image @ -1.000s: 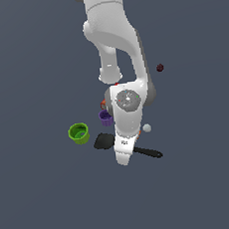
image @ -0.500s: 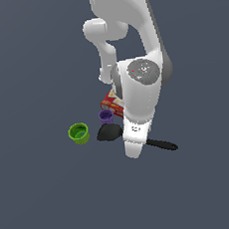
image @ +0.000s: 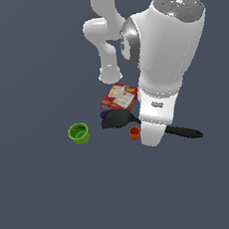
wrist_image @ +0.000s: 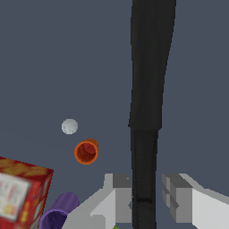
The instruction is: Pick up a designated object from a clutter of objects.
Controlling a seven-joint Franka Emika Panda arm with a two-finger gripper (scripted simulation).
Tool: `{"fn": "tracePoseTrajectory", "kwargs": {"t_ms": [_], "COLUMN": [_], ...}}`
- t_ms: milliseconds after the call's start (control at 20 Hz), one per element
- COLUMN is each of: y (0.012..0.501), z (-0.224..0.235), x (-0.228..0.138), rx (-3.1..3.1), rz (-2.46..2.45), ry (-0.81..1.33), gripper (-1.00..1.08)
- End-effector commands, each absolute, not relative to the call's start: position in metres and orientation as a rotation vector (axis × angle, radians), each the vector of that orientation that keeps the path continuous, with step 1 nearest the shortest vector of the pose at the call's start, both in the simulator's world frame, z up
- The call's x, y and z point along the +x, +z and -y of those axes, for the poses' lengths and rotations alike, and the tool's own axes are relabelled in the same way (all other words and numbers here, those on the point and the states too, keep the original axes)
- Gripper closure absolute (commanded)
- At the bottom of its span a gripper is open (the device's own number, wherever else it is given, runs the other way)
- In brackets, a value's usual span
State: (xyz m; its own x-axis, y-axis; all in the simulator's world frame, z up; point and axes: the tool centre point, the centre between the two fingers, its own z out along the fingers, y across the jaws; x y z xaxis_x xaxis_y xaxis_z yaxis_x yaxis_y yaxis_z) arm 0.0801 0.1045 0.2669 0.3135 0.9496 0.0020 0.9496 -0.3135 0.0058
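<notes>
The all-black spatula (image: 118, 119) hangs in my gripper (wrist_image: 145, 197), raised off the floor. Its blade points to the exterior view's left and its handle end (image: 188, 131) sticks out to the right of my hand. In the wrist view the long black handle (wrist_image: 150, 71) runs between my two fingers (wrist_image: 117, 193), which are closed on it. In the exterior view my hand (image: 155, 124) hides the fingertips. The clutter lies below: a red printed box (image: 119, 97), a purple cup (image: 103, 114) partly behind the blade, a tiny orange cup (image: 134, 132) and a green cup (image: 79, 133).
The wrist view shows a small white ball (wrist_image: 69, 126), the orange cup (wrist_image: 86, 152), the red box (wrist_image: 20, 188) and the purple cup (wrist_image: 58, 215) on the dark grey floor. The arm's base (image: 110, 77) stands behind the box. The arm hides the ball in the exterior view.
My arm has risen toward the camera with the spatula in its gripper. The spatula has left the floor, and the orange cup now shows beneath it.
</notes>
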Motion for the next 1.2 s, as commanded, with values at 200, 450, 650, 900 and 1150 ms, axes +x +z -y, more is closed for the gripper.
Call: {"fn": "tracePoseTrajectory", "kwargs": {"t_ms": [200,450,650,900,1150], "y": [0.332,0.373,0.400,0.423,0.436], "z": [-0.125,-0.137,-0.146,-0.153,-0.157], "x": [0.089,0.096,0.100,0.105,0.108], "rx": [2.545,2.547,2.548,2.548,2.549], "rz": [-1.838,-1.838,-1.837,-1.837,-1.837], "ry": [0.006,0.004,0.003,0.002,0.001], "gripper": [1.08,1.08,1.08,1.08,1.08]}}
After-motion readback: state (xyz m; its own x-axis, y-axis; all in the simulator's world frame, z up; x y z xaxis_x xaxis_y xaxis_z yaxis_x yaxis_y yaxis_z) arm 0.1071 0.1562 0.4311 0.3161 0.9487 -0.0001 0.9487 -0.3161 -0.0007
